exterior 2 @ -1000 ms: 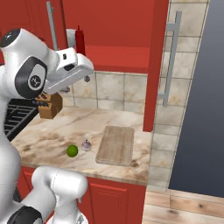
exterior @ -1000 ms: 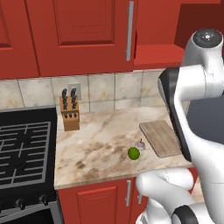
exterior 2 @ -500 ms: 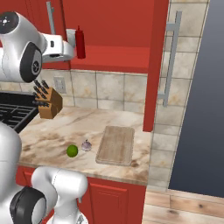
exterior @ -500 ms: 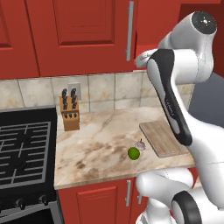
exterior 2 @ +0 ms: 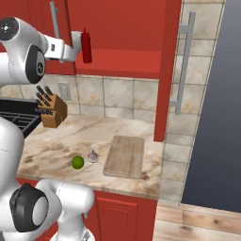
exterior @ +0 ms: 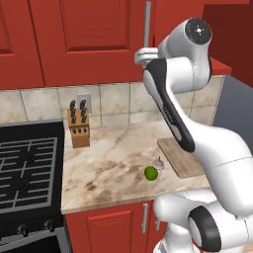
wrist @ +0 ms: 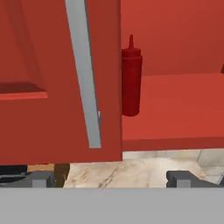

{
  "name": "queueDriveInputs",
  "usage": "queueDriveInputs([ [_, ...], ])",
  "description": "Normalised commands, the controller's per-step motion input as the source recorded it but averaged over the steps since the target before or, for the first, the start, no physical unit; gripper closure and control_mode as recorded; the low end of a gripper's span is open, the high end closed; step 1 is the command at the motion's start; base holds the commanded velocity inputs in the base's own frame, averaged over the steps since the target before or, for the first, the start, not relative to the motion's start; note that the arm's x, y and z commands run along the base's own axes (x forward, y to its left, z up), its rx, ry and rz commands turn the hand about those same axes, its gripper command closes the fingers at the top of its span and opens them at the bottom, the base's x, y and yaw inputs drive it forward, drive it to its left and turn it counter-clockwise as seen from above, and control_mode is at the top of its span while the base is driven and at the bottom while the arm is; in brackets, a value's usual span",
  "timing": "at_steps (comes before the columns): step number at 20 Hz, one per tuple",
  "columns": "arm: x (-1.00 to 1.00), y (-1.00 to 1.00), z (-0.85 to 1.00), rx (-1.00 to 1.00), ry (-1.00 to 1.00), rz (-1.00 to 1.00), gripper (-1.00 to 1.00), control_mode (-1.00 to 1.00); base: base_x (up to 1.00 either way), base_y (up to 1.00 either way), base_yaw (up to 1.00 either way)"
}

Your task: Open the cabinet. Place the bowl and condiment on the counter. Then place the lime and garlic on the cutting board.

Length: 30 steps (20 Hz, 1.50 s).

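The cabinet (exterior 2: pixel 117 28) has its right door (exterior 2: pixel 164 70) swung open and its left door (wrist: pixel 43 78) closed. The red condiment bottle (exterior 2: pixel 86 45) stands upright at the left end of the lower shelf (wrist: pixel 175 109), beside the closed door's edge. My gripper (exterior 2: pixel 76 41) is raised to shelf height just left of and in front of the bottle (wrist: pixel 131 81), open and empty, its fingertips (wrist: pixel 41 178) wide apart. The lime (exterior 2: pixel 77 162) and garlic (exterior 2: pixel 93 156) lie side by side on the counter (exterior 2: pixel 56 146), left of the cutting board (exterior 2: pixel 124 155). The bowl is partly in view.
A wooden knife block (exterior: pixel 78 129) stands at the back of the counter beside the stove (exterior: pixel 27 163). The closed door's long grey handle (wrist: pixel 83 74) hangs just left of the bottle. The open door's handle (exterior 2: pixel 183 61) juts out at the right.
The arm has swung up and leftward, lifting the hand from above the counter to the level of the cabinet shelf beside the bottle. The jaws stayed open.
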Motion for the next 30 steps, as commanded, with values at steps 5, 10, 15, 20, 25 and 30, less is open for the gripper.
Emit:
queueDriveInputs([
  [5, 0.39, 0.41, 0.08, 0.01, 0.00, -0.04, -1.00, -1.00, 0.00, 0.00, 0.00],
  [10, 0.44, 0.05, 0.00, 0.04, -0.02, 0.00, -1.00, -1.00, 0.00, 0.00, 0.00],
  [15, 0.46, -0.16, 0.00, 0.05, -0.03, 0.00, -1.00, -1.00, 0.00, 0.00, 0.00],
  [20, 0.56, -0.06, -0.03, 0.01, -0.03, 0.00, -1.00, -1.00, 0.00, 0.00, 0.00],
  [25, 0.48, 0.00, -0.03, 0.00, -0.02, 0.00, -1.00, -1.00, 0.00, 0.00, 0.00],
  [30, 0.20, -0.01, -0.04, 0.01, -0.01, 0.00, 1.00, -1.00, 0.00, 0.00, 0.00],
])
